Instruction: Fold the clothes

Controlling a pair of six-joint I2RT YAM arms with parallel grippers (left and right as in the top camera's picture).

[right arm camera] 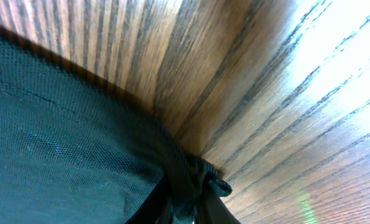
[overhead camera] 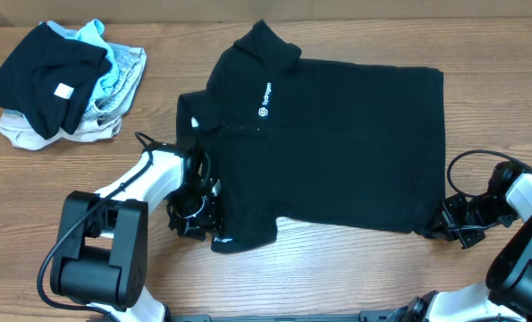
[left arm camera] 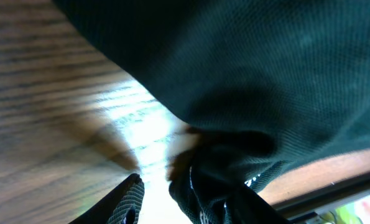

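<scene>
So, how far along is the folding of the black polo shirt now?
Done: the polo shirt lies spread flat, logo up. In hand: the right gripper pinches its near hem corner; the left gripper is still closing at its near sleeve edge. Left: every fold; none shows yet.

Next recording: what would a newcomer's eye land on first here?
A black polo shirt lies spread across the table, white chest logo up. The left gripper sits at its near sleeve, and the right gripper pinches bunched cloth at its hem corner. A rumpled clothes pile sits at the far left.
</scene>
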